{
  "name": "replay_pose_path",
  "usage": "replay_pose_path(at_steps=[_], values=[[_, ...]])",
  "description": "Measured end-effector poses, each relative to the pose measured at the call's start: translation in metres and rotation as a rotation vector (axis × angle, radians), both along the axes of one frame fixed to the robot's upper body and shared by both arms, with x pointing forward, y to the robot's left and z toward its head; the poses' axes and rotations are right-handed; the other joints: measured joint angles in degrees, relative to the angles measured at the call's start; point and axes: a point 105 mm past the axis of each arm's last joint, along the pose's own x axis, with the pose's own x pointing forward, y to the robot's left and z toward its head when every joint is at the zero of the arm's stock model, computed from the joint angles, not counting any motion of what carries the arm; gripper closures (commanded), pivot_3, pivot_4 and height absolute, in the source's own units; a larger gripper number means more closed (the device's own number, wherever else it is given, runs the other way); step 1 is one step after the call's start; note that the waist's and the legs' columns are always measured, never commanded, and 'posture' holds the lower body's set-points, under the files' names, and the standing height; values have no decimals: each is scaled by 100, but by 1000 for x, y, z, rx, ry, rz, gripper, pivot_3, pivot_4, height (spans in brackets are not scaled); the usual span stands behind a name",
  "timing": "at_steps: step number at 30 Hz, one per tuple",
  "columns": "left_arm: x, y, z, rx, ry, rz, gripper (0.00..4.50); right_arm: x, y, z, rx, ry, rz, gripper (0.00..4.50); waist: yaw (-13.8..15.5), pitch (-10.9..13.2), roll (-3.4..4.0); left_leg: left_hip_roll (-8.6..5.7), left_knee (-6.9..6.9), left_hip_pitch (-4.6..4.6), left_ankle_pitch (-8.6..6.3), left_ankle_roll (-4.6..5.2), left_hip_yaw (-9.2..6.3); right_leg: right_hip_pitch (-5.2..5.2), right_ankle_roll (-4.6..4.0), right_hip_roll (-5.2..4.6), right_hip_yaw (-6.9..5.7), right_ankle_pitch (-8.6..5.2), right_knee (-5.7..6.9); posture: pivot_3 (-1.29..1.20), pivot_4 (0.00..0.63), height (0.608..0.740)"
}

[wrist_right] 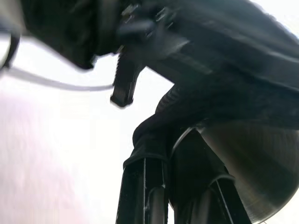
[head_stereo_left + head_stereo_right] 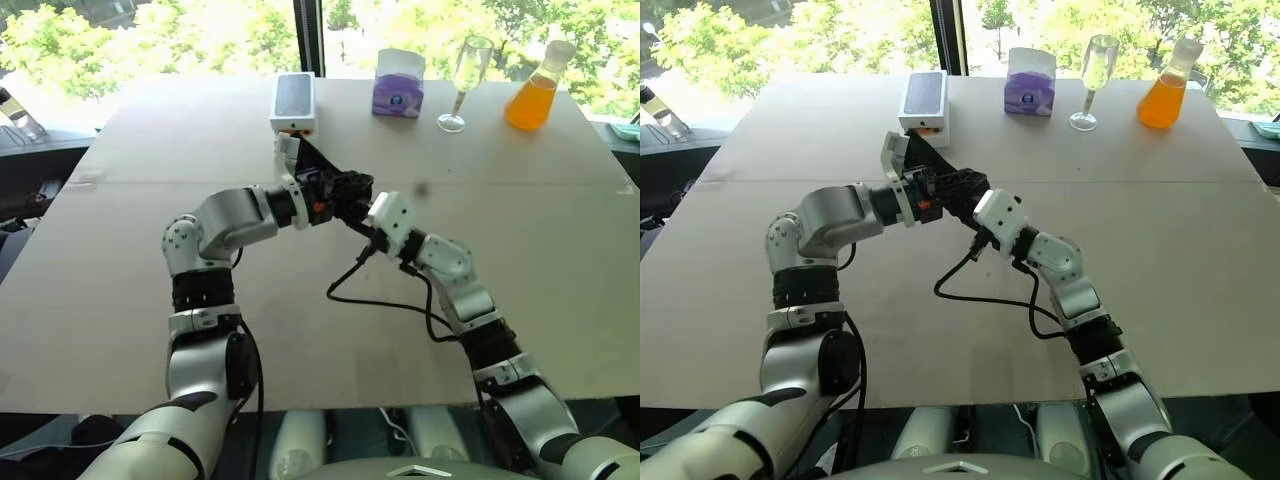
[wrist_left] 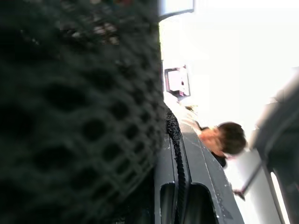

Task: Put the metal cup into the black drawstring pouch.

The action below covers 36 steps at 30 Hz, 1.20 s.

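- My two grippers meet above the middle of the pale, flat tabletop [image 2: 150, 300]. The left gripper [image 2: 335, 190] is clamped on the soft, matte black drawstring pouch [image 2: 345, 188], which hangs between the two hands, clear of the table.
- In the right wrist view, the right gripper [image 1: 182, 186] has its fingers drawn together on the small, shiny silver metal cup [image 1: 247, 168]. The cup sits right against the dark fabric, at or partly inside the pouch mouth; I cannot tell which.
- My worry is that the limp mouth could fold shut or catch the cup's rim, because only one hand holds it.
- Letting go too soon could drop the cup onto the table, where it might roll.
- A loose black cable [image 2: 375, 298] loops beneath my right forearm and could snag.
- Near the far edge stand a white rectangular box [image 2: 293, 102], a purple tissue pack [image 2: 398, 85], a tall clear stemmed glass [image 2: 464, 80] and a flask of orange liquid [image 2: 534, 92], the box just beyond my left hand, the others well apart from my hands.
- Open table lies on both sides and toward me.
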Motion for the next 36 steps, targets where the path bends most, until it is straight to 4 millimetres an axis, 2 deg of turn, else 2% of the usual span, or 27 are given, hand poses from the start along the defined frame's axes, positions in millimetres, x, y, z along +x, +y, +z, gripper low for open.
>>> replay_pose_path(at_steps=[3,5,11,14,17,22,26,30,36], values=[[-2,-1,-6,104,-9,-9,4500,2,4,-9,-146,-98,42,4487,6,3,-5,-2,1,1,0,0,0,2,0,-1,0,0,-1,0,150,737],[-6,-1,-11,233,-45,-23,4500,2,9,-15,-208,-142,82,4487,-3,6,-9,-2,-1,2,1,-2,0,3,0,-1,0,0,-1,0,150,737],[-15,3,-23,442,-152,-50,4500,-4,20,-23,-136,-20,149,4487,-14,8,-8,1,-5,5,4,-7,0,3,-1,1,-3,0,-2,0,150,737],[-19,4,-35,472,-138,-71,4500,-4,19,-30,-148,13,163,4487,-10,8,-8,3,-4,5,4,-7,-2,4,-1,-1,-2,0,-1,0,150,737],[-19,6,-38,473,-129,-66,4500,-5,23,-32,-138,37,174,4487,-9,9,-8,3,-4,4,5,-9,-7,4,-1,-1,-1,0,0,0,150,737],[-11,7,-24,375,-139,-6,4500,0,32,-14,105,245,183,4487,-6,9,-7,5,-4,0,6,-11,-15,5,-3,-4,1,1,-1,0,150,737],[-10,8,-12,255,-131,20,4500,7,29,0,327,411,161,4487,-5,9,-7,4,-5,-1,6,-11,-18,6,-3,-9,3,1,-2,0,150,737],[-13,7,-17,143,-76,35,4500,13,15,-3,565,614,106,4487,14,10,-6,1,-5,-5,6,-10,-20,5,-3,-14,1,1,-2,0,150,737],[-13,1,-11,56,-69,47,4500,12,2,4,733,771,148,4487,6,10,-6,1,-5,-2,5,-9,-20,5,-4,-6,2,1,2,0,150,737]])
